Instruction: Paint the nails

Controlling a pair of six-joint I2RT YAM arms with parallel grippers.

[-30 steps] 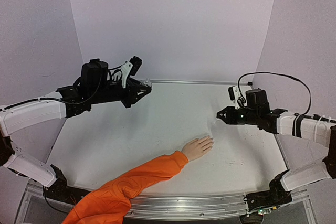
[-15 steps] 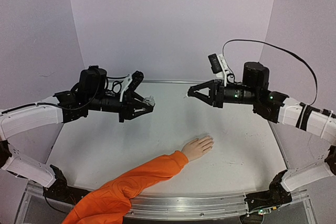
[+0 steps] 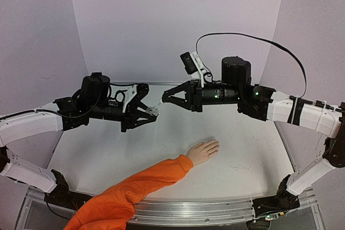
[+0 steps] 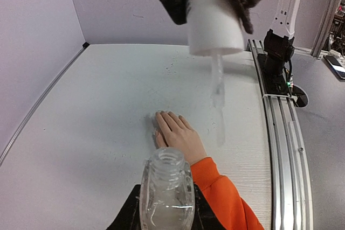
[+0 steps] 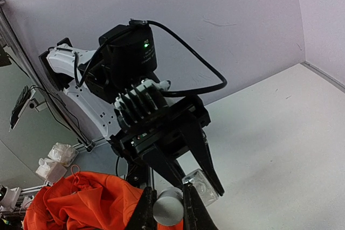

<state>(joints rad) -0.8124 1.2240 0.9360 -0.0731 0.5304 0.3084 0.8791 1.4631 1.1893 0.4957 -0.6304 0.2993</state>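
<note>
The mannequin hand (image 3: 203, 151) lies palm down on the white table (image 3: 102, 149), its orange sleeve (image 3: 135, 189) running to the near edge. The nails (image 4: 160, 115) are barely distinguishable, skin-coloured, at the fingertips. My left gripper (image 3: 153, 112) is shut on a clear bottle (image 4: 167, 192) with an open neck, held above the table left of the hand. My right gripper (image 3: 165, 99) is shut on a white cap (image 5: 168, 210) whose brush (image 4: 217, 85) hangs down. The cap sits just beside the bottle (image 5: 200, 186), both above the table behind the hand.
An aluminium rail (image 3: 215, 209) borders the table's near edge, with the arm bases at its corners. Pale purple walls (image 3: 178, 25) enclose the back and both sides. A black cable (image 3: 253, 39) arcs over the right arm. White crumpled bits (image 5: 54, 161) lie off the table.
My right arm has swung up and left from the right side, bringing the cap next to the bottle. My left gripper has dropped slightly and turned toward the middle.
</note>
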